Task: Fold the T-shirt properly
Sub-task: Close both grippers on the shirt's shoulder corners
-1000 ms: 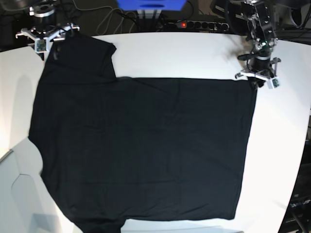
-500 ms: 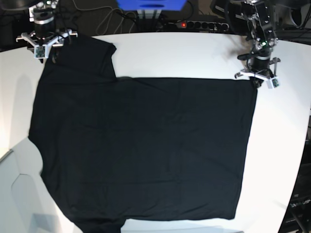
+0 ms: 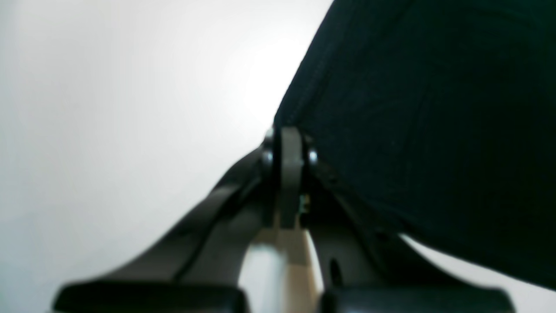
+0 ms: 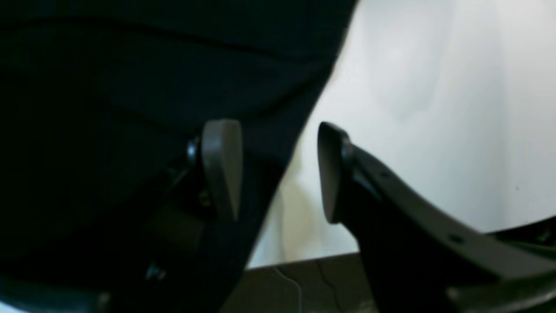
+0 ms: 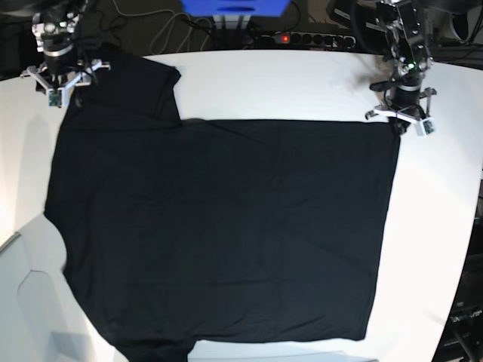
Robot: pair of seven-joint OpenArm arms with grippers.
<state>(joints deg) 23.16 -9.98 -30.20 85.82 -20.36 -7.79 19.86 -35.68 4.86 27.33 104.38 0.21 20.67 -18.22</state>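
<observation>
The T-shirt (image 5: 226, 226) lies spread flat and black across most of the white table (image 5: 302, 87), one sleeve reaching toward the far corner on the base view's left, the hem running down its right side. Both arms stand at the far edge of the cloth, one at each end. The left gripper (image 3: 287, 143) sits at the far hem corner, and from its wrist view the two fingers are pressed together with no gap between them, right at the stitched edge of the fabric; the cloth runs up to the fingertips, so it looks like a pinch on that corner, though I cannot see fabric between the pads. The right gripper (image 4: 278, 169) is over the sleeve end, its jaws standing apart with one finger (image 4: 221, 165) above the dark cloth and the other above bare table, the sleeve's edge passing between them. Nothing is held there. To my eye the fold itself has not started: the shirt is unfolded, and this is the grasping step, one side ready and the other not yet. The next move would call for the right gripper to close on the sleeve edge, then for both arms to lift together and carry the far edge over toward the near side, keeping the cloth taut so it does not bunch.
</observation>
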